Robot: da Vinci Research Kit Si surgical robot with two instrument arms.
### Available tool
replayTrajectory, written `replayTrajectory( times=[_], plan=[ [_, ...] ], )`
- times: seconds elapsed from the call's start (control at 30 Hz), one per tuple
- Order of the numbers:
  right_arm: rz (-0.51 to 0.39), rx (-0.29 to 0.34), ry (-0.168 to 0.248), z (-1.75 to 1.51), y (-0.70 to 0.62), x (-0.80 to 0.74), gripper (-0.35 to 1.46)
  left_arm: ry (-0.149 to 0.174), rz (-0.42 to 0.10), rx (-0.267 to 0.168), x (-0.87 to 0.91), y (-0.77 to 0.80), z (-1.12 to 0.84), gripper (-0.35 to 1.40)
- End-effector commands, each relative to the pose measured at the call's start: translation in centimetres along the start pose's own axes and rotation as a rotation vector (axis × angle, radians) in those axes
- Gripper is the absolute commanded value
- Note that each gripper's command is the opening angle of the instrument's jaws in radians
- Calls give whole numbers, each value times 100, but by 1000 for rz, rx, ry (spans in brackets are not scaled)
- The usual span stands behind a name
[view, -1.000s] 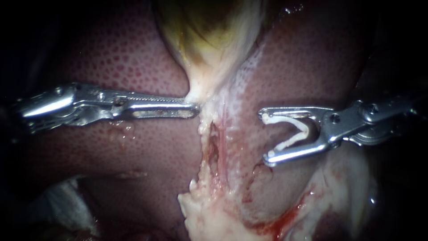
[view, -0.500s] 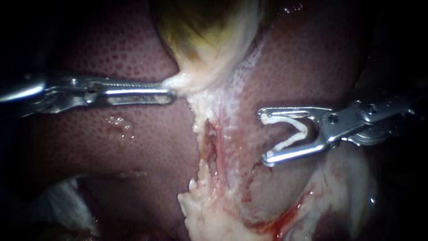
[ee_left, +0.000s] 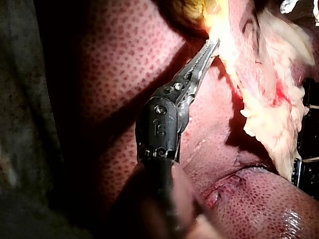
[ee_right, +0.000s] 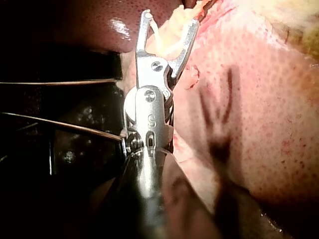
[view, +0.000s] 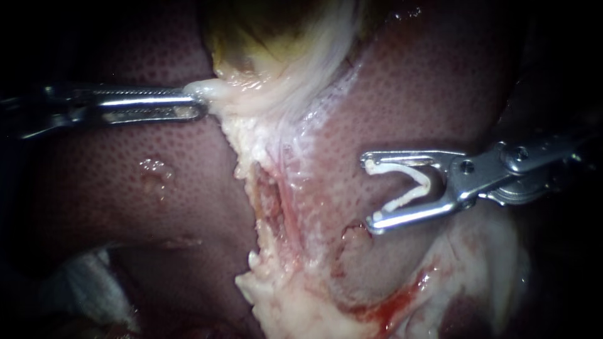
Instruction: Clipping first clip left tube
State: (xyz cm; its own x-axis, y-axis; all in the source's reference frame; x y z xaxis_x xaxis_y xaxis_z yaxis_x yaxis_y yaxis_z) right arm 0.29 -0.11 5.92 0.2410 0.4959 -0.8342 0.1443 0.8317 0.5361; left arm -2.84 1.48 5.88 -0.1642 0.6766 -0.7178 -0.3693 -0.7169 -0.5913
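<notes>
Jaws of my left instrument point(view: 198, 104) are clamped together on the pale neck of the gallbladder point(view: 276, 44). Over the last second they have hauled it to the left and farther away, so the lumpy pale band point(view: 251, 144) below it now runs slantwise across the liver point(view: 125, 169) and looks stretched. Within that band a pinkish strand point(view: 286, 204) shows more plainly. It is probably the tube to be clipped, though I cannot tell for certain which tube it is. To the right my right instrument point(view: 369, 193) has barely stirred. Its jaws stand wide apart with a white clip point(view: 408, 199) seated between them, one arm of the clip along each jaw and the mouth facing left toward the band. It hangs near the strand but not around it. With the tissue drawn taut, the way looks open for the clip to go left over the strand. Closing comes only once both arms pass beyond it.
</notes>
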Motion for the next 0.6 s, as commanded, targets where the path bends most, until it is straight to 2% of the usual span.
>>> replayTrajectory(
  times=[0.03,0.17,0.4,0.6],
  plan=[
    [-2,-2,0,4,0,-3,59,1,0,0,0,1,0,-35],
    [-15,-12,0,28,4,-25,60,1,0,2,1,3,-1,-35],
    [26,-14,-13,85,20,-79,60,1,-1,5,3,7,-1,-35],
    [48,-2,-25,124,30,-113,60,1,-1,7,4,10,0,-35]
  ],
)
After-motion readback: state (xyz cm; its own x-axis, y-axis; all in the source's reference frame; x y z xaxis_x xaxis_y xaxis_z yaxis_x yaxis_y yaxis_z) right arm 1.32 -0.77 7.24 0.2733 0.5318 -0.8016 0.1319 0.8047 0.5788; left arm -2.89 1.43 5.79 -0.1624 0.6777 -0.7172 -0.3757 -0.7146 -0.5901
